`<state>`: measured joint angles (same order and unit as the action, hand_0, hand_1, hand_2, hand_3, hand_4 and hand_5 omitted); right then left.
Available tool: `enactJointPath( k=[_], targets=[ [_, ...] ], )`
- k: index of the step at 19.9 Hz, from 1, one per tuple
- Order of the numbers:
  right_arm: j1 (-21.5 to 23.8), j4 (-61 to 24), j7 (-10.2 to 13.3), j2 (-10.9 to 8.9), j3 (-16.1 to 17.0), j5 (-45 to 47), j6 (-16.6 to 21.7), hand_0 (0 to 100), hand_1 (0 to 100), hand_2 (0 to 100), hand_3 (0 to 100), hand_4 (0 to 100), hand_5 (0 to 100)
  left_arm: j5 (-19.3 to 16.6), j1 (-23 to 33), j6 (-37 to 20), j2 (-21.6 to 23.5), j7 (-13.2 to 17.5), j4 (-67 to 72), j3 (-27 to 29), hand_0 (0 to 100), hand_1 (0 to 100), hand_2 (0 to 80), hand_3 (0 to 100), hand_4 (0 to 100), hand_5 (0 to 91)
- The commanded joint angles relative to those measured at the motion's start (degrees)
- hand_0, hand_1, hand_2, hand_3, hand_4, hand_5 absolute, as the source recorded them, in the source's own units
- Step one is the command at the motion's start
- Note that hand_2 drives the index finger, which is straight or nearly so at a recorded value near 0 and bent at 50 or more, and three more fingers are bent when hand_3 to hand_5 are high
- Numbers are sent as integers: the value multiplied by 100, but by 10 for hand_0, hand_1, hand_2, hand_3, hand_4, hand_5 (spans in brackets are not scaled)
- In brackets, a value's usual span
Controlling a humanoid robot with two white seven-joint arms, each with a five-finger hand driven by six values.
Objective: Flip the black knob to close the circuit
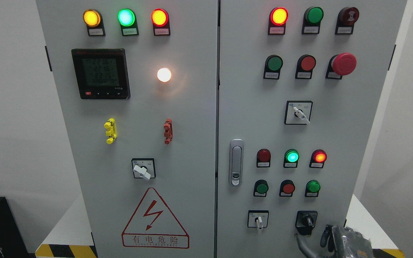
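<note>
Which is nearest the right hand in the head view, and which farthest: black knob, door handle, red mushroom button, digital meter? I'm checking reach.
From the right hand at the lower right corner:
1. black knob, just up-left of the hand, low on the right door.
2. door handle, at the right door's left edge, mid-height.
3. red mushroom button, high on the right door.
4. digital meter, upper left door.

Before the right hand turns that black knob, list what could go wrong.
1. The robot's right hand sits low, beside the black rotary knob and not on it; its fingers could slip off.
2. The white-handled selector switch sits close to the left; a stray reach could bump it.
</note>
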<state>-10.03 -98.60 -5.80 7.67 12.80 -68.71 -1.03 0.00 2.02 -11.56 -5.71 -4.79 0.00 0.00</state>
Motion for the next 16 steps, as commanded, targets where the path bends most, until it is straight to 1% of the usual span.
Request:
enactJointPath(
  k=[1,3,4,5,6,7,8,10,11,13,16],
  targets=[
    [185,-265,158,-2,-252,558,147,0,226,674,859,682,661,-114,0,5,0,-4,123,-114,0,0,0,0,0,0],
    [220,-265,246,6,-244,1041,331,0,222,639,823,665,621,-123,0,5,0,-4,132,-114,0,0,0,0,0,0],
    [255,-274,246,6,-191,1191,506,0,222,631,819,665,613,-123,0,5,0,-4,123,-114,0,0,0,0,0,0],
    [316,-283,255,6,-173,1315,682,0,216,603,802,647,587,-114,0,5,0,-4,123,-114,0,0,0,0,0,0],
    [422,-291,272,-11,-173,1516,797,0,213,576,792,635,560,-123,0,5,0,-4,132,-114,0,0,0,0,0,0],
    [562,-300,299,-20,-173,1805,850,0,211,561,783,631,546,-123,0,5,0,-4,123,-114,0,0,0,0,0,0],
    [685,-353,334,-20,-190,2130,894,0,208,526,768,614,508,-123,0,5,0,-4,123,-114,0,0,0,0,0,0],
    [957,-458,334,-3,-226,2641,1008,0,202,468,731,588,456,-123,0,5,0,-4,123,-114,0,0,0,0,0,0],
    [1107,-511,343,-11,-243,2826,1087,0,198,422,688,565,426,-123,0,5,0,-4,132,-114,0,0,0,0,0,0],
    [1379,-590,378,-29,-243,3238,1254,0,189,369,651,542,393,-123,0,5,0,-4,132,-114,0,0,0,0,0,0],
    [1644,-590,352,-29,-243,4204,1474,0,179,283,550,464,294,-114,0,5,0,-4,123,-114,0,0,0,0,0,0]
  ],
)
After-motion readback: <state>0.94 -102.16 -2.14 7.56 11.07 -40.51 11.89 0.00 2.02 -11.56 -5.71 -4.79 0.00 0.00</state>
